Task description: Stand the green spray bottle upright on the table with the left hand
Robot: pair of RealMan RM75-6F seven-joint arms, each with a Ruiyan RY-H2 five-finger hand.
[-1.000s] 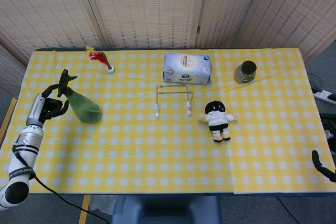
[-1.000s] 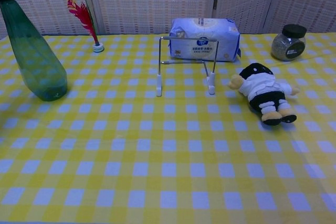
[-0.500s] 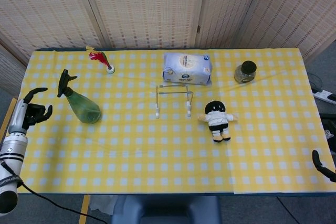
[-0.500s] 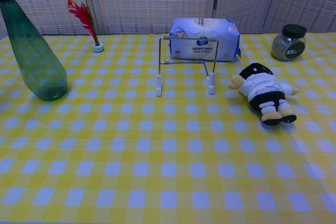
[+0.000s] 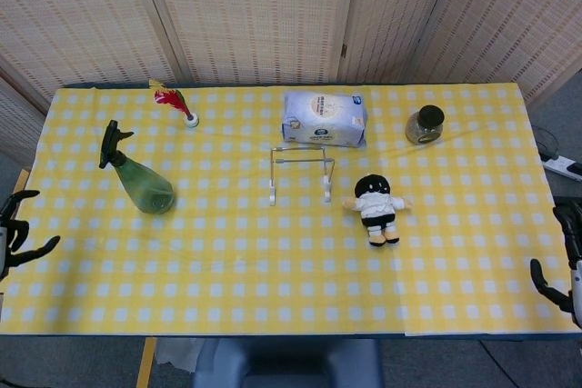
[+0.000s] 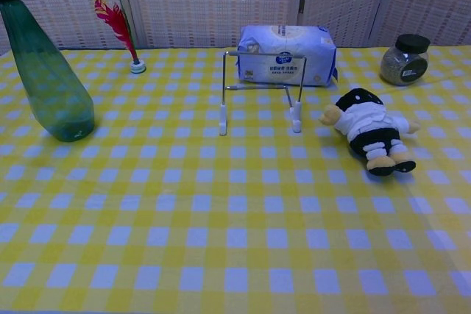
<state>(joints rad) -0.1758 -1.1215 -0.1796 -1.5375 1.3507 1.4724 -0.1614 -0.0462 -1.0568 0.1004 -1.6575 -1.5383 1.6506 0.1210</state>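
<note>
From the head view, the room was just woven screens [image 5: 255, 15] behind a table [image 5: 273, 270] with a yellow checked cloth. The bottle [image 5: 141, 179] stood upright near the left end, base flat on the cloth, nozzle up, so I'd call the job done. My left hand [image 5: 16, 233] was off the left edge, well apart from the bottle, fingers spread and holding nothing. My right hand [image 5: 566, 265] was parked off the right edge; its dark fingers showed, and they were spread. It had no part in this anyway.

The other stuff sat along the back and middle: feather [image 5: 170, 99], wipes [image 5: 324, 118], jar [image 5: 425, 124], wire rack [image 5: 301, 173], doll [image 5: 375, 206].

From the chest view, same cloth and same screens behind. The bottle [image 6: 45, 71] rose straight at far left with nothing touching it. Neither hand showed there. The doll [image 6: 370, 136] lay on its back right of the rack [image 6: 257, 90].
</note>
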